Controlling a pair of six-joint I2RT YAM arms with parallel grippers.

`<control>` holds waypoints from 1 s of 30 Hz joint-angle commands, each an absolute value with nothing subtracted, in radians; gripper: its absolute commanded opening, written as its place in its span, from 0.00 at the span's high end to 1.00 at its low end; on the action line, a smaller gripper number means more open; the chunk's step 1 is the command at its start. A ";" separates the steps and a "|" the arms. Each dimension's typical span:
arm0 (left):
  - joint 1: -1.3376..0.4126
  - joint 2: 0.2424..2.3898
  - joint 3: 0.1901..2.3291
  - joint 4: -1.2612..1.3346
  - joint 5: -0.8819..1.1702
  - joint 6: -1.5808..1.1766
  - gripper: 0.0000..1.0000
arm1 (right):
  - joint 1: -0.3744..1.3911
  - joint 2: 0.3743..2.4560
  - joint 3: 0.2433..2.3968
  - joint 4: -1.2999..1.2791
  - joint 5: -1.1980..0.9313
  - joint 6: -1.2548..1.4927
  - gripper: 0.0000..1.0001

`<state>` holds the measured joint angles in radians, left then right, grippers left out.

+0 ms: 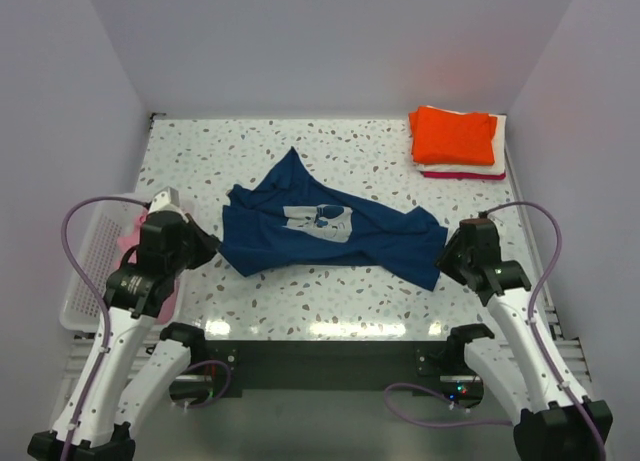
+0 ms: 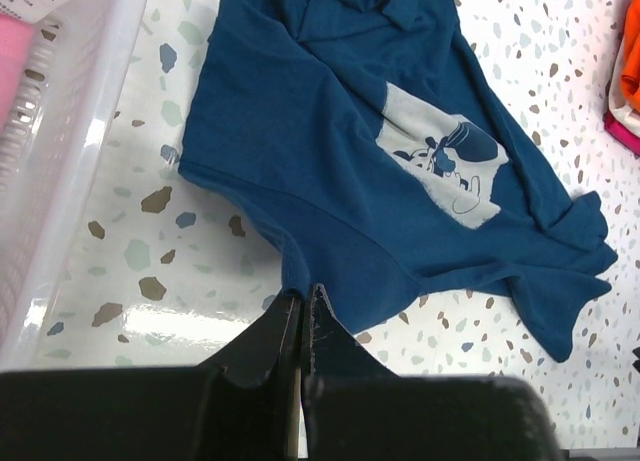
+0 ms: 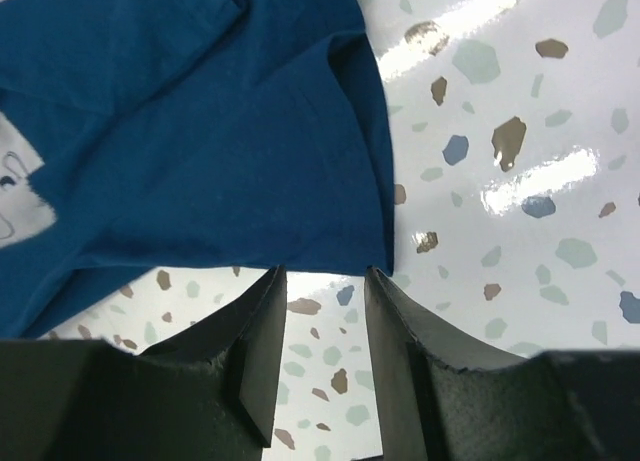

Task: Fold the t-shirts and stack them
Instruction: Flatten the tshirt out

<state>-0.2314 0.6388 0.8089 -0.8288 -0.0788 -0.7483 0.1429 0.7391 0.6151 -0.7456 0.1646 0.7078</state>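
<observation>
The blue shirt (image 1: 320, 231) lies in the middle of the speckled table (image 1: 200, 161). It is spread out but very crumpled (not folded at all). One sleeve pokes up toward the top of the picture. The pale square print (image 1: 322, 221) faces up.

The left gripper (image 1: 210, 246) is at the left edge of the blue shirt. In its own camera the two black fingers (image 2: 285, 326) are squeezed tight together at the bottom of the picture. They pinch the shirt's edge right at their tips. The rest of the blue shirt (image 2: 330, 151) fans out above them, toward the upper right.

The right gripper (image 1: 445, 256) is at the lower right corner of the blue shirt. In its own camera the jaws stand apart, let go, with only table showing between them. The corner of the blue shirt (image 3: 200, 131) ends just above the fingertips (image 3: 265, 291).

In the upper right corner of the table sits a neat pile. The orange shirt (image 1: 455, 133) is on top, the white shirt (image 1: 501, 146) is under it, and the red shirt (image 1: 462, 174) peeks out at the bottom.

At the left edge of the picture is a white basket (image 1: 85, 271). A pink shirt (image 1: 128, 239) sits in it, just behind the left arm.
</observation>
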 commanded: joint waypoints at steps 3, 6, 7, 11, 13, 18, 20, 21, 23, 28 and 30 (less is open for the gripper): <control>-0.230 0.670 0.850 -0.732 -0.071 -0.721 1.00 | 0.141 0.822 0.631 -0.776 0.135 0.758 0.59; -0.230 0.690 0.841 -0.698 -0.055 -0.718 1.00 | 0.140 0.859 0.604 -0.756 0.146 0.775 0.59; -0.230 0.695 0.835 -0.690 -0.048 -0.716 1.00 | 0.140 0.876 0.595 -0.740 0.153 0.781 0.59; -0.230 0.713 0.821 -0.649 -0.029 -0.710 1.00 | 0.138 0.925 0.548 -0.690 0.173 0.804 0.59; -0.230 0.726 0.818 -0.640 -0.026 -0.704 1.00 | 0.140 0.960 0.534 -0.660 0.178 0.819 0.59; -0.230 0.744 0.815 -0.620 -0.025 -0.695 1.00 | 0.140 1.026 0.500 -0.606 0.179 0.839 0.58; -0.230 0.749 0.811 -0.611 -0.021 -0.695 1.00 | 0.140 1.048 0.486 -0.580 0.179 0.845 0.58; -0.230 0.752 0.808 -0.607 -0.018 -0.695 1.00 | 0.140 1.052 0.483 -0.568 0.179 0.847 0.58; -0.230 0.759 0.808 -0.603 -0.014 -0.696 1.00 | 0.140 1.063 0.476 -0.554 0.176 0.851 0.58; -0.230 0.764 0.799 -0.598 -0.018 -0.696 1.00 | 0.140 1.083 0.453 -0.520 0.160 0.854 0.59; -0.230 0.764 0.793 -0.598 -0.018 -0.698 1.00 | 0.140 1.078 0.442 -0.512 0.141 0.859 0.61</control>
